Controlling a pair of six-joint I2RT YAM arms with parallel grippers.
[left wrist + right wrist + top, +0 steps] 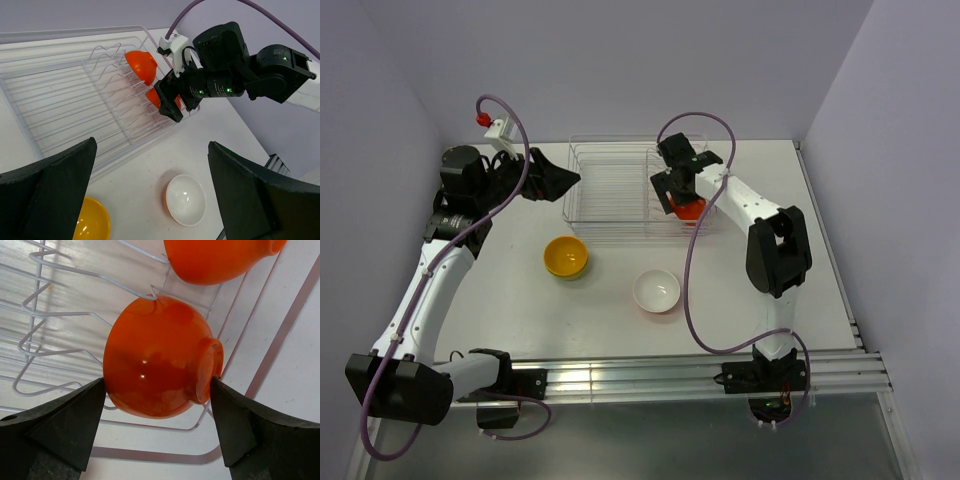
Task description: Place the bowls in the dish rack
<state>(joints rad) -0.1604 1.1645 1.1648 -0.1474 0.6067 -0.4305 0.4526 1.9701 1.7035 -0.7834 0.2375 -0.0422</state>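
The clear dish rack (pixel 610 185) stands at the back of the table. My right gripper (pixel 685 200) hangs over its right end, jaws spread wide around a red-orange bowl (pixel 155 365) that stands on edge among the rack's wires (pixel 60 270). One fingertip (pixel 97 390) is at its rim and the other at its foot. A second red-orange bowl (pixel 215 257) stands on edge just behind it. On the table lie an orange-yellow bowl (pixel 566 256) and a bowl with a white inside (pixel 657 291), both mouth up. My left gripper (pixel 565 180) is open at the rack's left end, holding nothing.
The rack's left and middle slots (pixel 65 100) hold nothing. Pale lilac walls close in the table at the back and sides. A metal rail (pixel 670 375) runs along the near edge between the arm bases. The right arm's purple cable (pixel 692 280) loops just to the right of the white-inside bowl.
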